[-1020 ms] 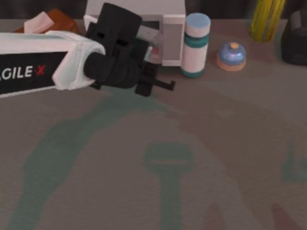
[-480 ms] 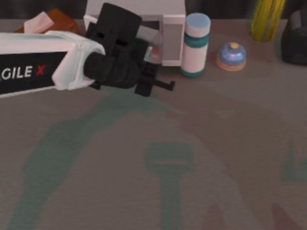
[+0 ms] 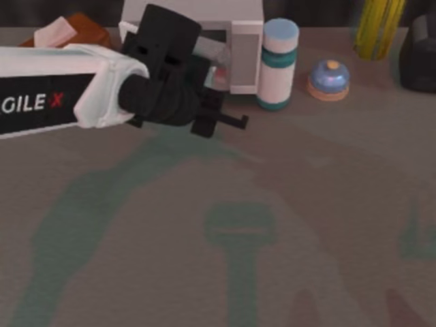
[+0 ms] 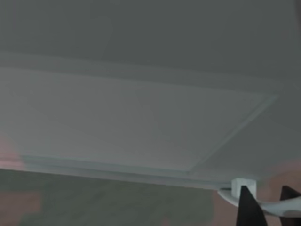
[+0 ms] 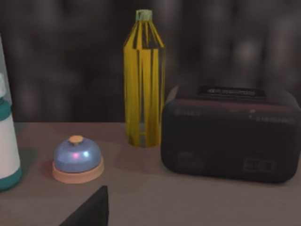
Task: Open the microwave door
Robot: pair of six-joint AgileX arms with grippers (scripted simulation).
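Progress looks tiny since a second ago — left gripper (image 3: pixel 221 122), fingers closed on white-framed grey-windowed microwave door (image 4: pixel 141 122), barely pulls it outward.

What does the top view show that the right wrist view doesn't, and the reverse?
Only the top view: the left gripper at the microwave door, the microwave and a brown tissue box.
Only the right wrist view: the yellow bottle's full upright height and the black box's front face.
Both: the bell, the white-and-teal container, and the table.
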